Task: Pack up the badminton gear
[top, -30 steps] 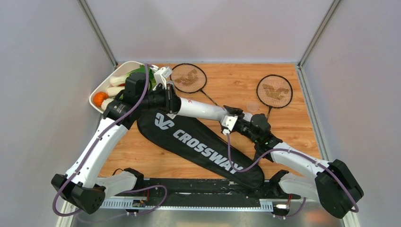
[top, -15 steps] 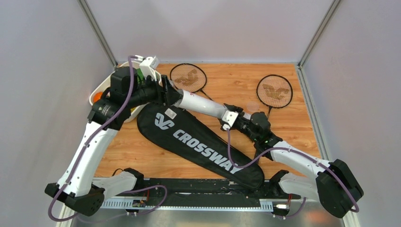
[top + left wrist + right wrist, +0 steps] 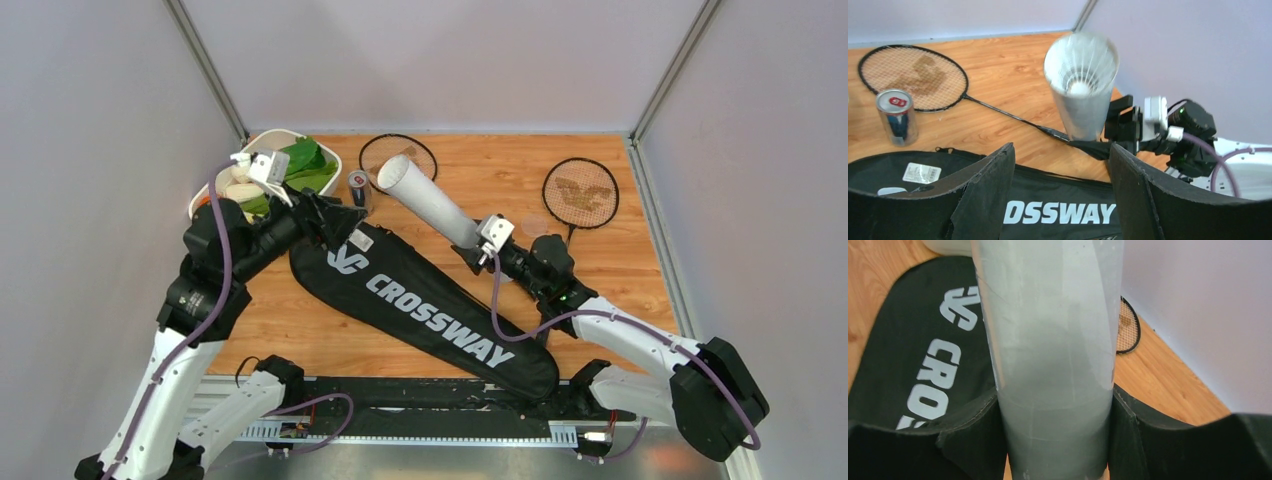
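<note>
My right gripper [image 3: 478, 245] is shut on the lower end of the white tube [image 3: 432, 205], which slants up and left over the table. The left wrist view looks into the tube's open mouth [image 3: 1080, 85], where a white shuttlecock [image 3: 1079, 89] sits inside. My left gripper [image 3: 345, 215] is open and empty, left of the tube and above the head end of the black CROSSWAY bag [image 3: 430, 305]. One racket [image 3: 398, 152] lies behind the tube, another racket [image 3: 580, 192] lies at the right. In the right wrist view the tube [image 3: 1053, 365] fills the gap between the fingers.
A blue-silver drink can [image 3: 358, 187] stands between my left gripper and the tube. A white tray [image 3: 215, 185] of vegetables sits in the back left corner. Grey walls close in the wooden table on three sides.
My left gripper has opened and pulled back to the left, away from the tube's mouth. The tube's open end and the can have come into view. The right gripper keeps its hold.
</note>
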You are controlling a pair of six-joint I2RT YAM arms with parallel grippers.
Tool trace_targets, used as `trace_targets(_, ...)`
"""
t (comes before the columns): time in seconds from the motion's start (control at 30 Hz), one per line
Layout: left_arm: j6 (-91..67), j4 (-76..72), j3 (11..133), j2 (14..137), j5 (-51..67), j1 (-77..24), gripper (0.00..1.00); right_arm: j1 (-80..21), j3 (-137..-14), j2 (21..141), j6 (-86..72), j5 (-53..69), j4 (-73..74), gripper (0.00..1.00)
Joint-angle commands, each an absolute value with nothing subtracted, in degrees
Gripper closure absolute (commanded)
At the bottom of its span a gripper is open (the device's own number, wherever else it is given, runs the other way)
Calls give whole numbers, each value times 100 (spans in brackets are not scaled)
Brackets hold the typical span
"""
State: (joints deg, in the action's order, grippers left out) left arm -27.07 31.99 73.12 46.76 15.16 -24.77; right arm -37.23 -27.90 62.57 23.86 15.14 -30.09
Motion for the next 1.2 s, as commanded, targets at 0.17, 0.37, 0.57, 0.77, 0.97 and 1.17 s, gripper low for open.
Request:
trace_targets(0.17,-2741,-113,5103,4256,2822,-2495,23,-3797,-3290,6146,-480,1907,-4150,62)
trace_targets(0.37,-3195,-1576,4494,4783,3688,-2502,21,-4197,-3148,6237,-1269,2032,-4874,60)
trace_targets(0.57,-3625,-3551,3795,5005,4117,-2641,17,-4318,-3352,6552,-1887,2474,-5055,58)
trace_targets(0.77,-3964,-4376,3647,5294,4580,-2677,14,-4462,-3331,6925,-2263,2716,-5619,57)
trace_targets(0.97,-4157,-4816,3602,5743,4755,-2843,14,-4757,-3402,7282,-2156,3031,-5930,55)
trace_targets(1.17,-4185,-4903,3582,5961,4640,-2957,14,-5073,-3472,7428,-1850,2963,-5909,53)
